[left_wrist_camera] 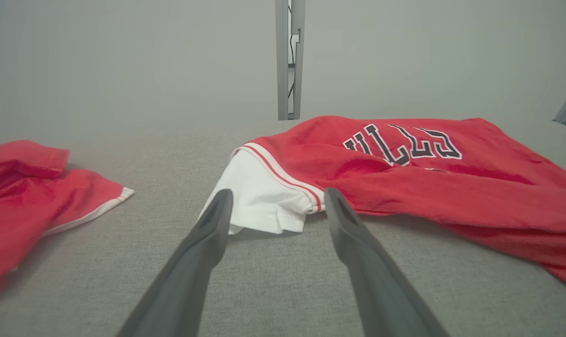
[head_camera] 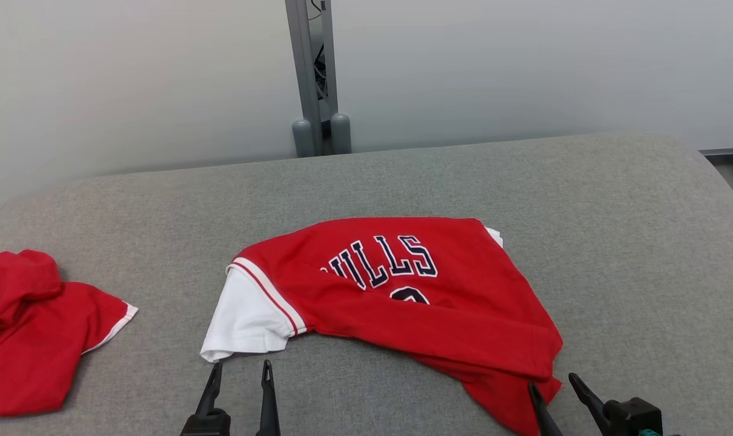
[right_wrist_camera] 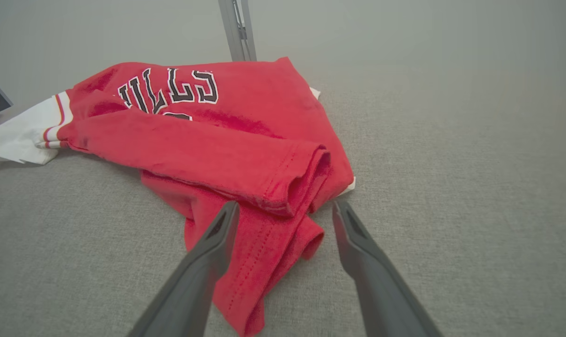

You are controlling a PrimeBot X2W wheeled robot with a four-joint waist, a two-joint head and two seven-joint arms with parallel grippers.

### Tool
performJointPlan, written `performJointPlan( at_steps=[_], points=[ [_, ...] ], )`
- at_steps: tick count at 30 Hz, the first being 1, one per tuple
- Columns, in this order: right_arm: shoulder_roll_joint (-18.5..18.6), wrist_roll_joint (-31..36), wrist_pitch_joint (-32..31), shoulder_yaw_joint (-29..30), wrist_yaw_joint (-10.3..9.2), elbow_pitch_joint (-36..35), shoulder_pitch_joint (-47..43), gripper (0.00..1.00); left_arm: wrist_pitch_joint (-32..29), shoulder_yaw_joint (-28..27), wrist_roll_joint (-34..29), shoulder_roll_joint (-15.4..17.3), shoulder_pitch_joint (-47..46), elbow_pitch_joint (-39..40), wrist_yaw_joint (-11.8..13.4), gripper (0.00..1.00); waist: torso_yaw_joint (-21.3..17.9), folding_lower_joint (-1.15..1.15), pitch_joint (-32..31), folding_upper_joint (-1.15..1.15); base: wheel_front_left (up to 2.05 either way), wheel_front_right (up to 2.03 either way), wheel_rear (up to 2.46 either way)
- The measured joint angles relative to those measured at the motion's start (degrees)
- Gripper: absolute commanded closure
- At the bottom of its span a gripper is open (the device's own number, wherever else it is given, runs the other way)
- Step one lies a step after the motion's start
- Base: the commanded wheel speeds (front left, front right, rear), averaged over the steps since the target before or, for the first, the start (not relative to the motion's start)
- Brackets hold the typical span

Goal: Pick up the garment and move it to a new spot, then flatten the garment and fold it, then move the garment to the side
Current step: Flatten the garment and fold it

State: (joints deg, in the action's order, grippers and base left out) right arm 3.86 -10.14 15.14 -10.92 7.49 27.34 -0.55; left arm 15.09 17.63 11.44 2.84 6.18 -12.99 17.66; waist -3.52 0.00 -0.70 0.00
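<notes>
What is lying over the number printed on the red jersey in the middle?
The jersey is folded over itself: a band of its red fabric crosses the number. Only the number's top edge shows, below the letters; the rest is covered and cannot be read.

Even soft light, faint shadows, sharp focus.

The garment (head_camera: 463, 315) is red, with a white sleeve (head_camera: 245, 321) edged in thin red and white stripes and dark letters (head_camera: 384, 260) outlined in white. The desk (head_camera: 615, 242) is a grey weave. Another cloth (head_camera: 27, 339) is red with white trim.
</notes>
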Motion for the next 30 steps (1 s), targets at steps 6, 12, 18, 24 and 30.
performJointPlan(
  at_steps=[6,12,18,24,30],
  points=[
    [-0.3,0.7,0.0,0.4,0.0,3.9,2.9,0.0,0.0,-0.6,0.7,0.0,-1.8,-2.1,0.2,0.0,1.3,0.0,0.0,0.0,0.0,0.0,0.0],
    [-0.6,1.8,0.0,0.7,0.0,5.5,4.2,0.71,0.0,-1.1,1.2,-0.1,-3.8,-4.5,0.1,0.0,1.9,0.0,0.5,0.0,0.0,0.0,0.0],
    [-0.7,2.4,0.0,-0.4,0.0,6.5,4.8,1.0,0.0,-2.0,2.5,-0.1,-6.4,-7.9,0.1,0.0,1.8,0.0,1.3,0.0,0.0,0.0,0.0],
    [-0.3,2.4,0.0,-1.0,0.0,5.8,5.5,1.0,0.0,-3.4,3.4,-0.1,-10.2,-13.4,0.3,0.0,1.1,0.0,2.5,0.0,0.0,0.0,0.0],
    [0.5,2.3,0.0,-2.1,0.0,5.0,6.4,1.0,0.0,-6.1,4.1,0.0,-15.8,-22.8,0.1,0.0,0.0,0.0,4.0,0.0,0.0,0.0,0.0]
  ],
)
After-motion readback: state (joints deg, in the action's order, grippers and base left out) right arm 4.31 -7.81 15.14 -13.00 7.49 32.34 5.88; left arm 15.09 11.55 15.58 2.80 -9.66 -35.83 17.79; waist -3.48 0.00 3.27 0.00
